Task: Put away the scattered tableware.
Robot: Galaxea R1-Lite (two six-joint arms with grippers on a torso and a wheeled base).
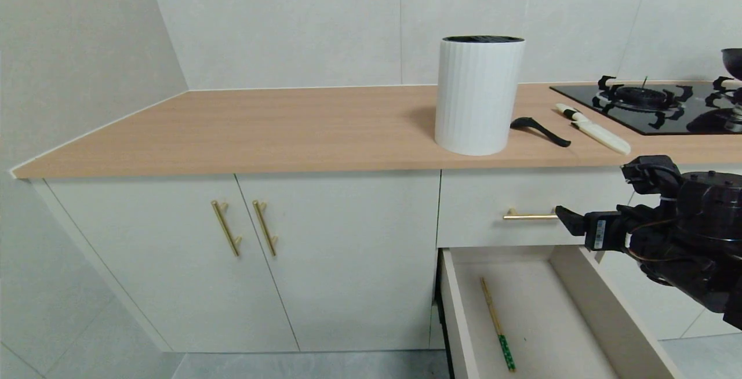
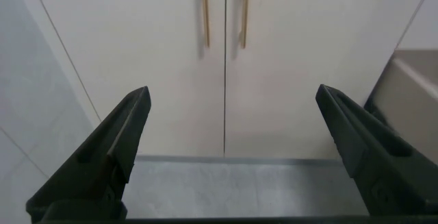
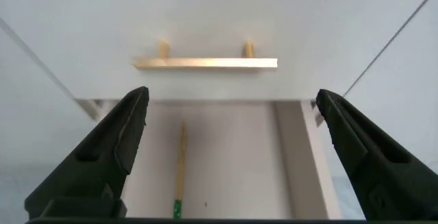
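Chopsticks (image 3: pixel 181 166) lie stowed in the open drawer (image 1: pixel 571 292), below and between the right gripper's (image 3: pixel 231 99) parted jaws. A black spoon (image 1: pixel 539 130) and a white knife (image 1: pixel 597 131) lie on the countertop (image 1: pixel 290 130) above the jaws, not yet stowed. The left gripper (image 2: pixel 233 99), its jaws also apart, faces the cabinet doors (image 2: pixel 287 80).

The right gripper (image 1: pixel 571 221) hides one end of the drawer handle (image 1: pixel 524 215)

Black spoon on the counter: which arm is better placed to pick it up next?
Right, probably. The right gripper hangs open at the drawers, just below where the black spoon lies; the left gripper faces the cabinet doors, farther left.
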